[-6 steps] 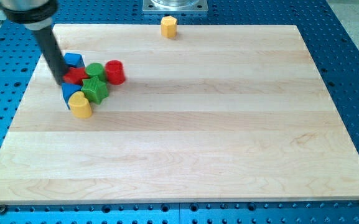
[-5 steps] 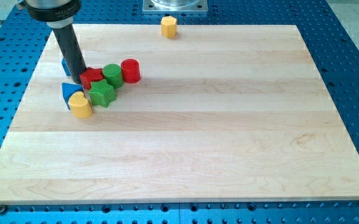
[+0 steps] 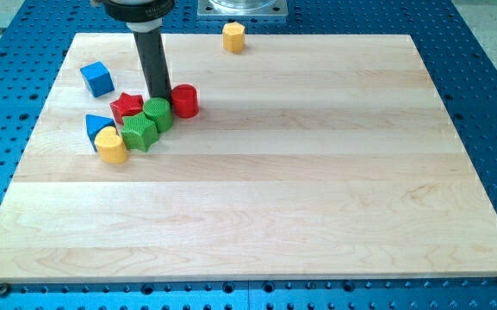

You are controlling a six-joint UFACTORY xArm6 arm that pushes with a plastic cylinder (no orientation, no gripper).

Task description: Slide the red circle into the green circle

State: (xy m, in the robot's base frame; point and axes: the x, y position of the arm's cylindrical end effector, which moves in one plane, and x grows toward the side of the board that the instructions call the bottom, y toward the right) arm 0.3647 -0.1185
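Camera view: my tip (image 3: 158, 96) has swept rightward off the blue cube (image 3: 97, 78) to just above the green circle (image 3: 158, 114), no hand fitted; red circle (image 3: 184, 101) now touches its right side.

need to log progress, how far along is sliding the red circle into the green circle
Looks essentially done: the red circle sits against the green circle, apparently touching. In hand: my tip stands just behind the green circle, beside the red circle's left edge. Left: perhaps only confirming contact and pulling away. The red star and green star crowd the green circle's left.
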